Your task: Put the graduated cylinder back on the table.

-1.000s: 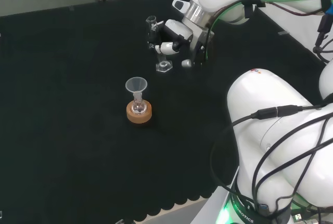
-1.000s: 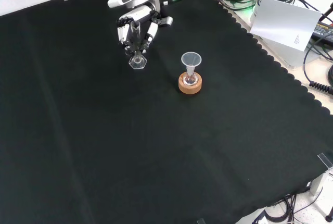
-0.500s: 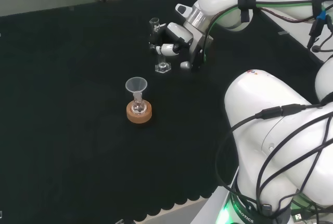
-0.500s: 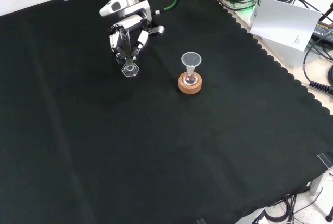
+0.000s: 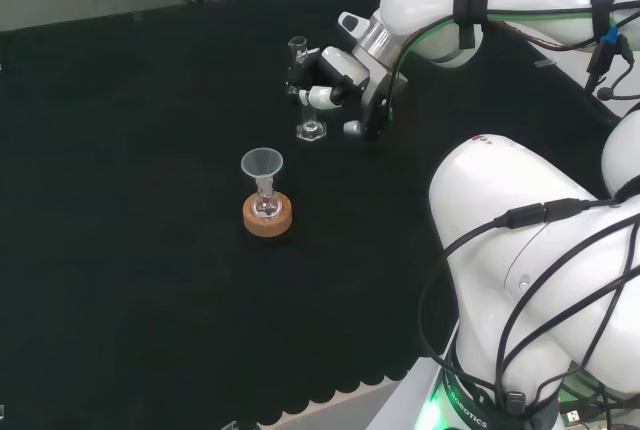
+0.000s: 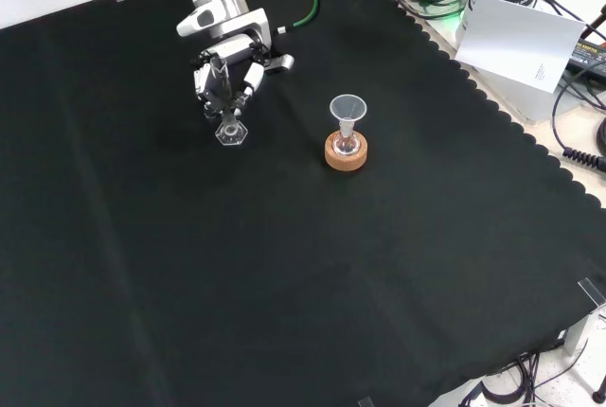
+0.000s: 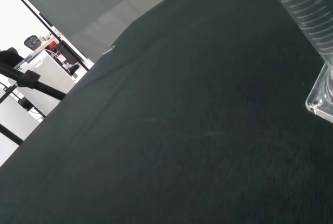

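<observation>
A clear graduated cylinder (image 5: 304,90) with a hexagonal foot stands upright, its foot (image 6: 230,133) at or just above the black cloth; I cannot tell whether it touches. The black and white hand (image 5: 327,78) has its fingers curled round the cylinder's tube. In the front view the hand (image 6: 227,59) comes from the top and the cylinder (image 6: 225,109) hangs below it. The wrist view gives the ribbed tube and foot of the cylinder (image 7: 312,36) close up over the cloth.
A small flask with a clear funnel (image 5: 262,164) in its neck sits on a cork ring (image 5: 267,216) in front of the hand in the head view; in the front view the cork ring (image 6: 346,151) lies right of the cylinder. The arm's white links (image 5: 540,240) fill the head view's right.
The hand with the cylinder has moved left and slightly down in the front view, away from the flask. The flask and funnel have not moved.
</observation>
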